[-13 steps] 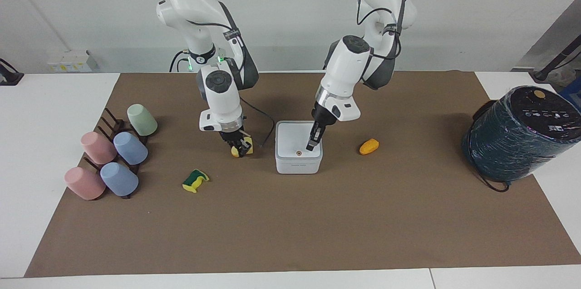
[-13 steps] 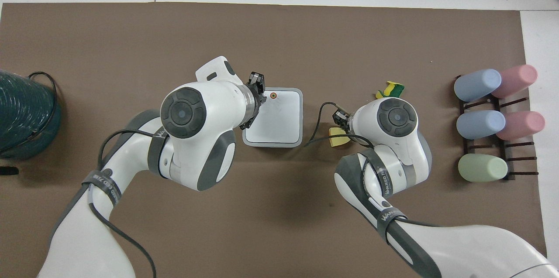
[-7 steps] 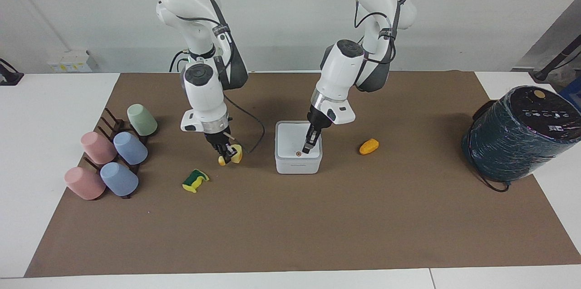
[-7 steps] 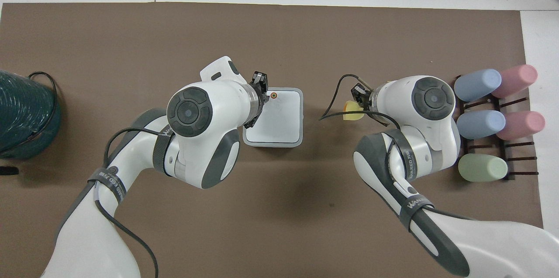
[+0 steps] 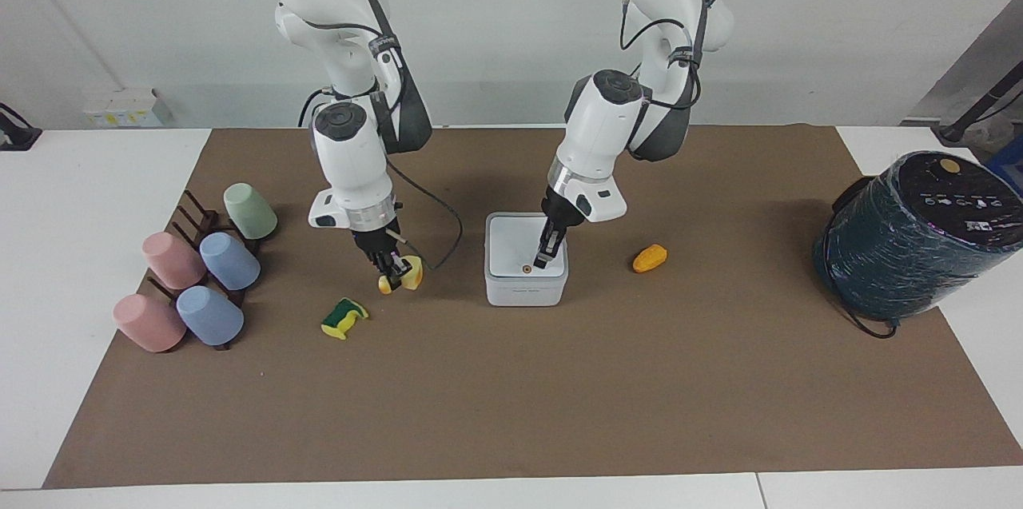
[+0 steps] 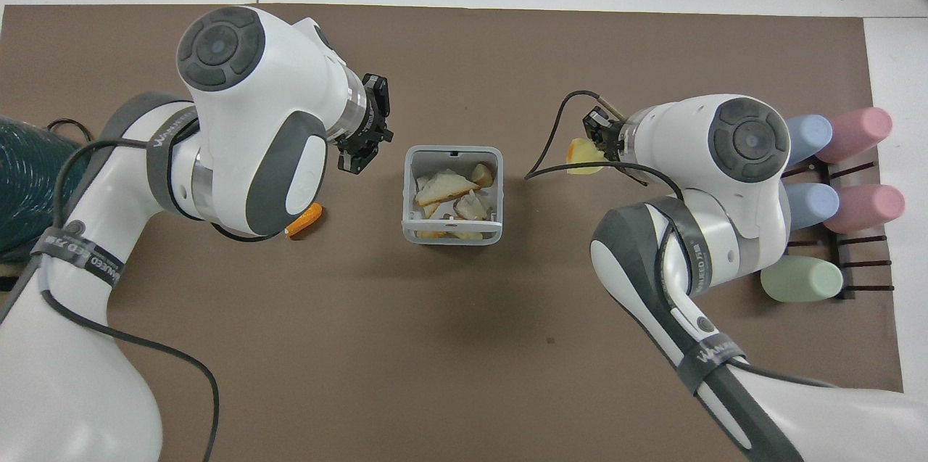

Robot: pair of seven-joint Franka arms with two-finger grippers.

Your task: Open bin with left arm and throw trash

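In the facing view the white bin (image 5: pixel 523 293) stands mid-mat with its lid down. My left gripper (image 5: pixel 542 260), shut, points down with its tip in the air beside the bin. In the overhead view the bin (image 6: pixel 409 194) shows no lid, with pale scraps inside, and my left gripper (image 6: pixel 360 155) is beside it toward the left arm's end. My right gripper (image 5: pixel 392 279) is shut on the pale yellow wedge (image 5: pixel 411 272), held well above the mat; both also show in the overhead view: gripper (image 6: pixel 596 145), wedge (image 6: pixel 582 157). The orange lump (image 5: pixel 649 257) and sponge bit (image 5: pixel 344 319) lie on the mat.
Several pastel cups (image 5: pixel 209 285) lie on a dark rack at the right arm's end. A big dark teal wrapped cylinder (image 5: pixel 919 233) stands at the left arm's end. The orange lump also shows in the overhead view (image 6: pixel 304 219).
My right gripper lifted the yellow wedge off the mat. In the overhead view the bin went from lidded to open and my left gripper moved off it.
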